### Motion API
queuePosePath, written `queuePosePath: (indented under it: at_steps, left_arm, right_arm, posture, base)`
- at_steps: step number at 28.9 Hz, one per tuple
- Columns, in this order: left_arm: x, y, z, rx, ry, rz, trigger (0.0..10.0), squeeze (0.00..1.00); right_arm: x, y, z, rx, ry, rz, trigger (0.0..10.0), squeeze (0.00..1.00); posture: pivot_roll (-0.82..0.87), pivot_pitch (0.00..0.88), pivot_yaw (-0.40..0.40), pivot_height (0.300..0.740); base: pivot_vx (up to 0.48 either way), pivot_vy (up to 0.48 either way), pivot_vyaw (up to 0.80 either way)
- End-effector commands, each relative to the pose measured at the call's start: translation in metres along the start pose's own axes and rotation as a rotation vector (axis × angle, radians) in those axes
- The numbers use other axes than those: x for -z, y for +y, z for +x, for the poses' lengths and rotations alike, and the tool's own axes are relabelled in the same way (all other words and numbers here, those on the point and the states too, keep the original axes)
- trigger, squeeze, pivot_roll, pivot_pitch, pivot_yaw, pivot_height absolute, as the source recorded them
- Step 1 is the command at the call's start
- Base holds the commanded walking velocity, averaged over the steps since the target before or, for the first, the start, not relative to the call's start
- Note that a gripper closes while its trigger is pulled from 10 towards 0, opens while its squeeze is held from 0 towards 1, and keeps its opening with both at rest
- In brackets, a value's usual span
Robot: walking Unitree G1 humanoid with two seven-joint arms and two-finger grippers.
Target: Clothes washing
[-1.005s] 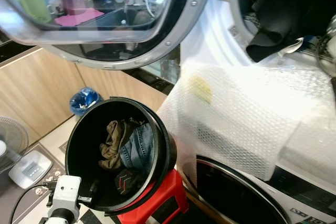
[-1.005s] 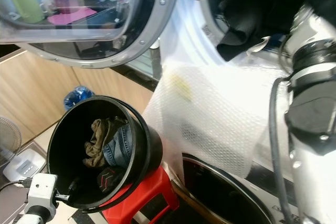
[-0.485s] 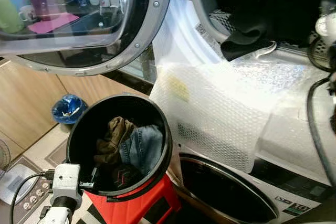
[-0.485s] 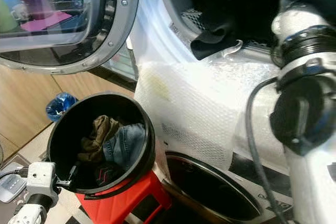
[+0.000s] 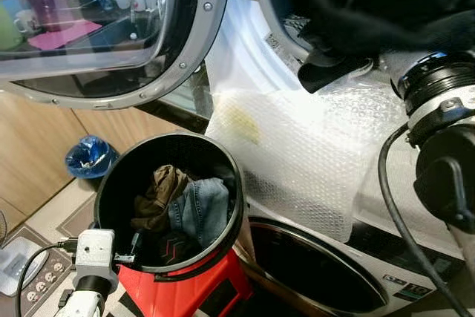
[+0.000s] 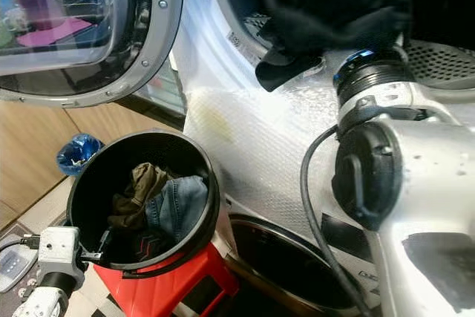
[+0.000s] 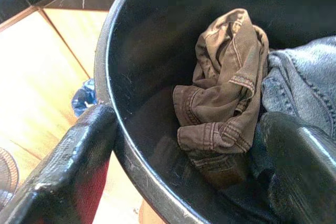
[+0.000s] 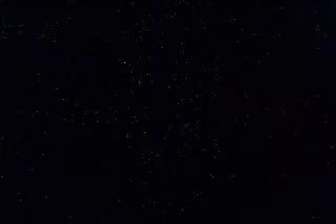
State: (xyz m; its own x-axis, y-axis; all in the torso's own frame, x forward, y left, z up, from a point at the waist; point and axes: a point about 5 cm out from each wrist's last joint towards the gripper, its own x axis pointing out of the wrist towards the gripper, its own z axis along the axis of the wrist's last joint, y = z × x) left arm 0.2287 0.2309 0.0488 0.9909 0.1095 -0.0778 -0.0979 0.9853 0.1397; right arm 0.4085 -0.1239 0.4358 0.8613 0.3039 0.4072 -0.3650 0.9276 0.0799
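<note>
1. Black bucket point(image 5: 226, 165) sits on a red stool point(image 5: 200, 291), just beside the front of the lower washer point(image 5: 319, 272); tilted toward the camera.
2. In the bucket: brown garment point(image 7: 226, 87) crumpled on top, touching blue jeans point(image 5: 200, 209) next to it; a dark item w/ red marks point(image 5: 172, 246) lies below both.
3. L gripper point(image 7: 199, 171) at the bucket rim — fingers point(image 7: 68, 150) spread apart, one outside the wall, the other inside near the jeans. Nothing held betw. them.
4. L wrist camera point(image 5: 94, 257) visible at the near edge of the bucket.
5. R arm point(image 6: 401, 161) reaches up into the upper machine's drum opening point(image 5: 278, 24); R gripper buried in the dark clothes, R wrist view black — jaw state can't be told.
6. Black garment point(image 5: 349, 20) hangs out over the drum lip, touching the bubble wrap point(image 5: 297, 146) draped down the machine front.
7. Upper door point(image 5: 111, 35) swung open to the robot's left, above the bucket.
8. Blue bag point(image 5: 89, 157) on the floor by the wooden cabinets point(image 5: 30, 146), apart from the bucket.
</note>
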Motion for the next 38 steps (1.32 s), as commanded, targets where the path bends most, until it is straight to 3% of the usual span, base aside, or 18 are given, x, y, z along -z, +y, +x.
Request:
queuePosePath:
  at_steps: [1,5,6,7,9,12,22,25,32,34,35,38]
  left_arm:
    - [0.038,-0.018,-0.02,0.085,0.21,-0.003,10.0,0.0]
    - [0.039,-0.019,-0.022,0.087,0.213,-0.006,10.0,0.0]
    - [0.039,-0.02,-0.023,0.088,0.215,-0.008,10.0,0.0]
    - [0.039,-0.021,-0.023,0.089,0.216,-0.01,10.0,0.0]
    - [0.039,-0.023,-0.023,0.09,0.217,-0.012,10.0,0.0]
    - [0.038,-0.025,-0.022,0.078,0.209,-0.03,10.0,0.0]
    - [0.035,-0.025,-0.017,0.085,0.202,-0.026,10.0,0.0]
    - [0.036,-0.026,-0.018,0.085,0.206,-0.03,10.0,0.0]
    - [0.04,-0.031,-0.019,0.112,0.228,-0.03,10.0,0.0]
    - [0.04,-0.031,-0.019,0.119,0.231,-0.029,10.0,0.0]
    - [0.04,-0.032,-0.019,0.128,0.233,-0.028,10.0,0.0]
    - [0.04,-0.032,-0.019,0.126,0.231,-0.029,10.0,0.0]
  right_arm:
    - [-0.009,0.015,0.004,-0.094,-0.013,0.009,10.0,0.0]
    - [-0.006,0.021,0.004,-0.186,0.01,-0.008,10.0,0.0]
    - [-0.009,0.012,0.003,-0.078,-0.014,0.062,10.0,0.0]
    - [-0.011,-0.017,-0.003,0.216,-0.039,0.163,10.0,0.0]
    - [-0.005,-0.057,-0.02,0.594,-0.031,0.295,10.0,0.0]
    - [-0.006,-0.068,-0.025,0.63,-0.048,0.254,10.0,0.0]
    - [0.0,-0.075,-0.029,0.678,-0.048,0.309,10.0,0.0]
    - [0.001,-0.082,-0.035,0.766,-0.039,0.27,10.0,0.0]
    - [-0.003,-0.086,-0.035,0.672,0.023,-0.298,10.0,0.0]
    - [-0.004,-0.09,-0.038,0.704,0.017,-0.305,10.0,0.0]
    - [-0.007,-0.106,-0.049,0.807,-0.009,-0.226,10.0,0.0]
    - [-0.014,-0.128,-0.065,0.952,-0.044,-0.178,10.0,0.0]
  posture:
    - [0.21,0.15,-0.024,0.74]
    - [0.21,0.152,-0.029,0.74]
    - [0.21,0.151,-0.031,0.74]
    - [0.21,0.151,-0.032,0.74]
    - [0.23,0.141,-0.047,0.74]
    - [0.21,0.144,-0.035,0.74]
    - [0.21,0.137,-0.028,0.74]
    - [0.2,0.139,-0.028,0.74]
    - [0.18,0.147,-0.017,0.74]
    - [0.18,0.145,-0.016,0.74]
    - [0.18,0.146,-0.015,0.74]
    - [0.19,0.146,-0.017,0.74]
  base:
    - [0.0,0.0,0.0]
    - [0.0,0.0,0.0]
    - [0.0,0.0,0.0]
    - [0.0,0.0,0.0]
    - [0.0,0.0,0.0]
    - [0.0,0.0,0.0]
    - [0.0,0.0,0.0]
    - [0.0,0.0,0.0]
    - [0.0,0.0,0.0]
    - [0.0,0.0,0.0]
    - [0.0,0.0,0.0]
    - [0.0,0.0,0.0]
